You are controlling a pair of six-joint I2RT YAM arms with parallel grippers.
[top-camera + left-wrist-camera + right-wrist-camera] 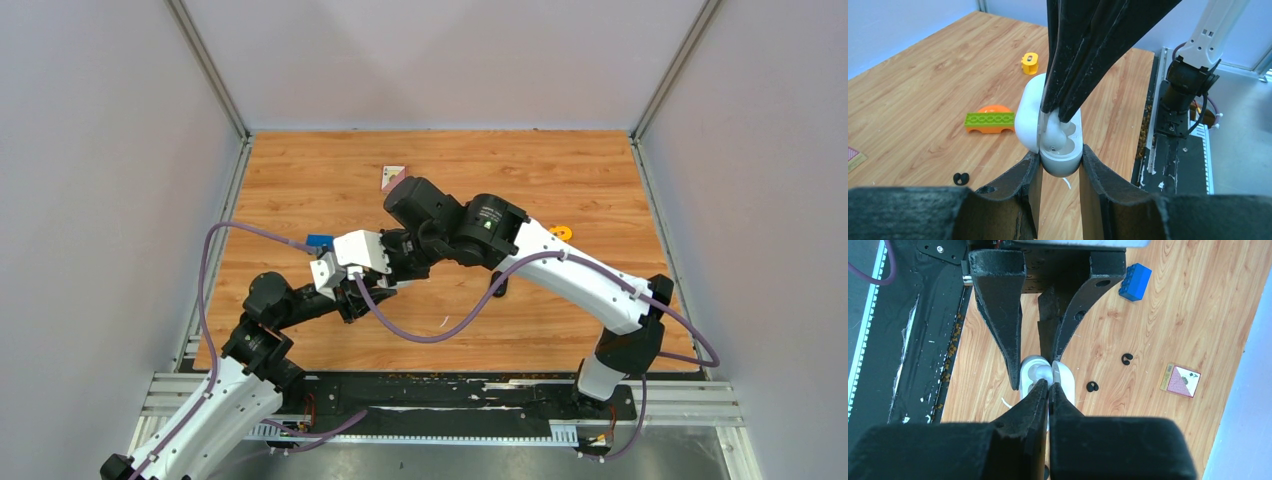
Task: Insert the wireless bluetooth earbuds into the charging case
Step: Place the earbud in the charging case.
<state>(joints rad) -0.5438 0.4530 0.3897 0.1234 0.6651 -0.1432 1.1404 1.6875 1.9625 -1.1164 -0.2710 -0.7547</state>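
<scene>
My left gripper point(1060, 165) is shut on the open white charging case point(1062, 161) and holds it above the table, lid point(1027, 112) swung left. A white earbud point(1055, 137) sits in the case's well. My right gripper point(1049, 385) is shut, and its tips rest on that earbud from above. The case point(1029, 371) also shows in the right wrist view, between the left fingers point(1007, 335). Two black earbuds point(1092, 386) point(1127, 358) lie on the wood to the right. In the top view both grippers, left point(368, 298) and right point(398, 268), meet and hide the case.
An orange-and-green toy point(990, 120) and a yellow piece point(1029, 62) lie beyond the case. A blue brick point(1135, 282) and a playing card point(1182, 380) lie to the side. The black base rail point(1173, 165) runs along the table's near edge. A small dark object point(498, 288) lies under the right arm.
</scene>
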